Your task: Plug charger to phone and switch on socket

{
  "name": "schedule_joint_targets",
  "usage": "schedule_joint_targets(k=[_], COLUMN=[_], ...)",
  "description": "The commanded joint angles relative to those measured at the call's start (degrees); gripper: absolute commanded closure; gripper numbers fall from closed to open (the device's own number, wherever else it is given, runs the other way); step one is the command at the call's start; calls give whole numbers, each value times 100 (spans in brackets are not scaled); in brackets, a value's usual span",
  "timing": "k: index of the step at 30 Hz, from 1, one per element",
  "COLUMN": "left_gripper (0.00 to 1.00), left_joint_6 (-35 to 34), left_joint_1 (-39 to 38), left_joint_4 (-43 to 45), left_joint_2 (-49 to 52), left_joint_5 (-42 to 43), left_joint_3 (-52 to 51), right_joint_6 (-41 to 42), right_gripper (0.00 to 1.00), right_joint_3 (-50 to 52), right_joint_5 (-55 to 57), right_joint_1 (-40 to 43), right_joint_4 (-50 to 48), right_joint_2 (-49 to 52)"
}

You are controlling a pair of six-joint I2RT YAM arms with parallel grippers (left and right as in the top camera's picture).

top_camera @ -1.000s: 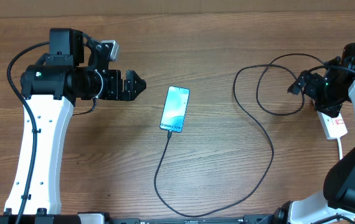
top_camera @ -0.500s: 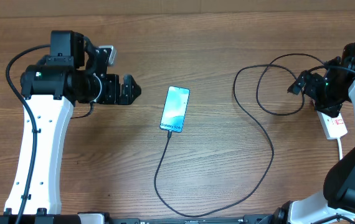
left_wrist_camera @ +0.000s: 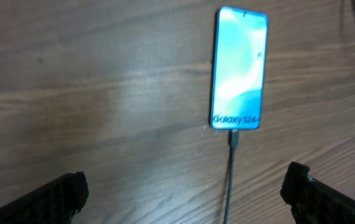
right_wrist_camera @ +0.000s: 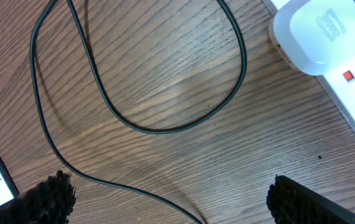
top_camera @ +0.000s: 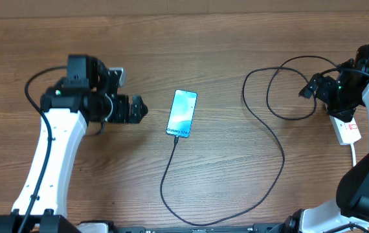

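The phone (top_camera: 182, 113) lies screen-up mid-table, its "Galaxy S24" end toward the front. The black charger (top_camera: 283, 155) runs from that end in a wide loop to the right. In the left wrist view its connector tip (left_wrist_camera: 233, 137) sits against the edge of the phone (left_wrist_camera: 240, 68). The white socket (top_camera: 349, 132) lies at the right edge, partly under my right arm. My left gripper (top_camera: 140, 109) hangs open just left of the phone, holding nothing. My right gripper (top_camera: 306, 89) is open over the cable loops (right_wrist_camera: 134, 124), left of the socket (right_wrist_camera: 352, 84) with its red switches.
A white plug block (right_wrist_camera: 311, 37) sits in the socket's end. A thick white cord (top_camera: 355, 154) leaves the socket toward the table front. Cable loops cover the wood between the phone and the socket. The table's back edge runs along the top of the overhead view.
My left arm has swung, carrying its open gripper a little toward the table front, still left of the phone. The right arm, phone and cable have not moved.
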State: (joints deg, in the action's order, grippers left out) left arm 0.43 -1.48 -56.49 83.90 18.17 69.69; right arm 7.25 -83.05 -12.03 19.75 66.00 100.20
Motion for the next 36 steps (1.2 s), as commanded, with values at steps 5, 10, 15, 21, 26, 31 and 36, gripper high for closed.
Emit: schedule_joint_targets(k=[5,10,15,21,26,31,36], left_gripper=[1,0,0,0,1,0,0], left_joint_6=[133,131,129,129,133,358,715], left_joint_1=[-4,-7,-7,-7,-7,-7,-7], left_joint_4=[297,1320,2566,4072,4308,4315,4634], left_joint_2=[-715,-973,-1132,-1182,-1290,-1370,-1453], left_joint_5=[-107,-184,-2,520,632,678,678], left_joint_3=[-1303,-2083,-2789,-3672,-3842,-3860,-4168], right_joint_6=[-48,-48,-48,-48,-48,-48,-48], right_gripper=[0,0,0,0,0,0,0], right_joint_3=[-125,-125,-125,-125,-125,-125,-125], right_joint_5=[-7,-7,-7,-7,-7,-7,-7], right_joint_1=[2,2,2,2,2,2,2], right_joint_4=[-11,-13,-11,-11,-13,-11,-13], right_joint_2=[-221,-221,-221,-221,-221,-221,-221])
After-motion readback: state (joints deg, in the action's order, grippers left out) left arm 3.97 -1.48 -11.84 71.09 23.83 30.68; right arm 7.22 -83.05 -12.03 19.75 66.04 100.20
